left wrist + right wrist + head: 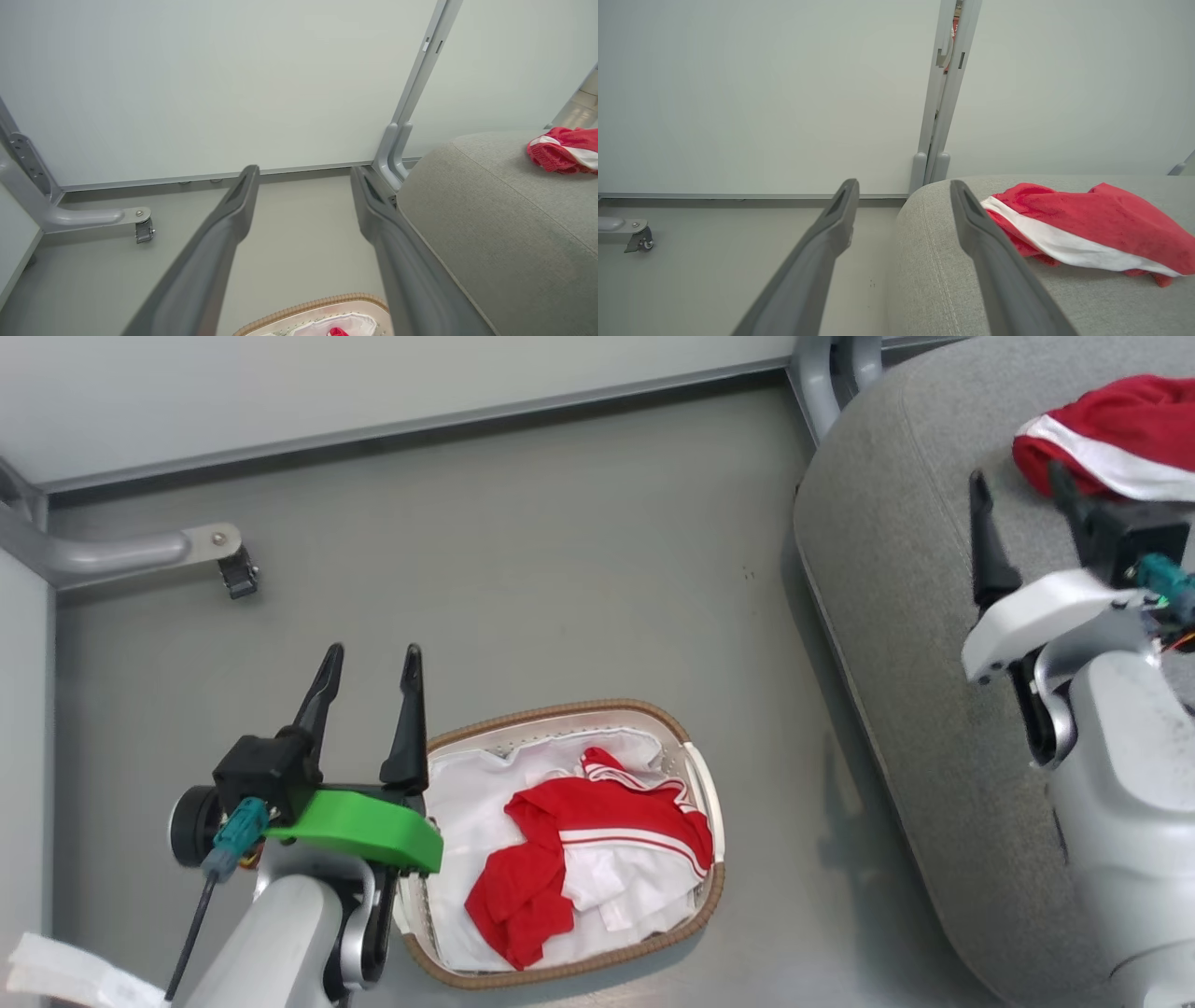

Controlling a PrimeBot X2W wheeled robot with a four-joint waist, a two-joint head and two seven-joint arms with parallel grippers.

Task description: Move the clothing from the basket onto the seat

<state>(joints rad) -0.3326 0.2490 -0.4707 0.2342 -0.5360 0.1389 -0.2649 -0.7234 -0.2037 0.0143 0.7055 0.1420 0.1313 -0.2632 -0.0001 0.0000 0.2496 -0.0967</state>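
Beside the basket's left rim, the left gripper [372, 651] hangs with its two fingers spread wide and nothing between them. Near it, a red-and-white garment [597, 831] lies crumpled on the white liner [462, 803] inside the basket [551, 711]. Above the left edge of the seat [887, 616], the right gripper [1016, 474] is likewise wide and empty. A red garment with a white stripe [1120, 429] lies just past its fingertips, toward the seat's far right corner. The basket stands on a grey floor [560, 523], near the seat but apart from it. Pale wall panels [280, 383] line the floor's far edge, and a caster [238, 577] hangs from one grey metal foot.
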